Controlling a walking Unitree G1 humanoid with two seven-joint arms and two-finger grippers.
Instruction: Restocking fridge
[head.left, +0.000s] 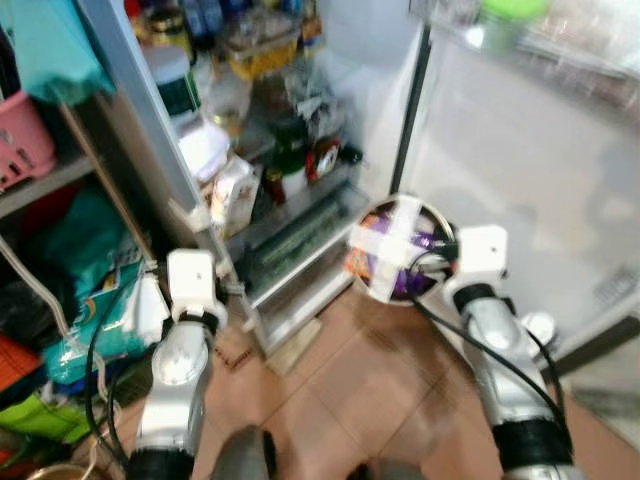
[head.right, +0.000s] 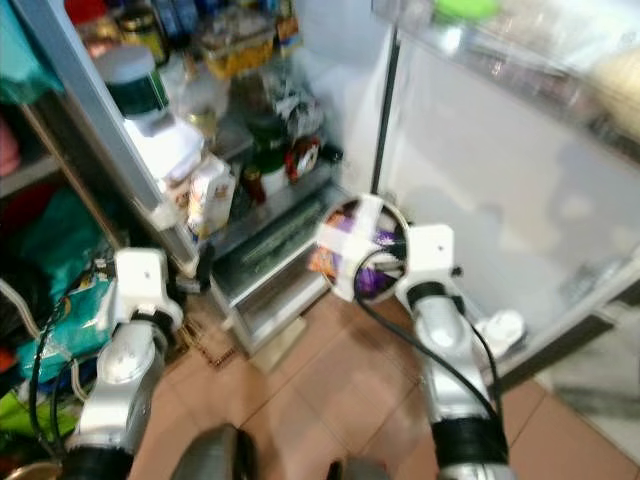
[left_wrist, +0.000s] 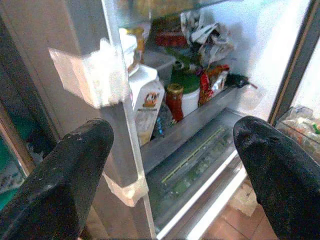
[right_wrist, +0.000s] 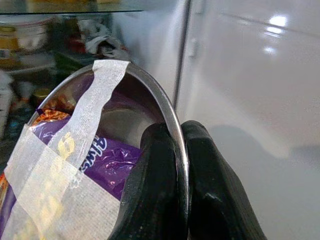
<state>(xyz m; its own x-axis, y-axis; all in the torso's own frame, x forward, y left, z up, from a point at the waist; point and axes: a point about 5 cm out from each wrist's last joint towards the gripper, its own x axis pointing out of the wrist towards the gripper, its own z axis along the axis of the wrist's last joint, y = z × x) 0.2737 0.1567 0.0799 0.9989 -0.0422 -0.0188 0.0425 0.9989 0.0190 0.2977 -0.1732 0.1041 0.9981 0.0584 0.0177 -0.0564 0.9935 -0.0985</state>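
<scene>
I have one round steel bowl (right_wrist: 125, 115) in my right gripper (right_wrist: 180, 165), its two black fingers pinched onto the rim, one inside and one outside. Two strips of pale tape (head.left: 392, 240) cross over the bowl's mouth, and under them I can see a purple snack packet (right_wrist: 102, 155) and what looks like an orange one beside it, though the blur keeps me from being sure. The bowl hangs just ahead of that gripper, in front of the open white fridge (head.left: 360, 90), level with its lowest part and beside the open door (head.left: 520, 200).

My left gripper (left_wrist: 170, 165) is spread wide and holds nothing; its two fingertips (left_wrist: 70, 170) frame the fridge's lower shelf. Just beyond it, between the fingers, lies one clear drawer (left_wrist: 200, 165) with green contents. Farther ahead on the shelf I count one white carton (left_wrist: 146, 102), one gold-lidded red jar (left_wrist: 175, 100) and one green-lidded white tub (left_wrist: 189, 92). A taped edge of the fridge wall (left_wrist: 95, 75) stands close by the left finger.
</scene>
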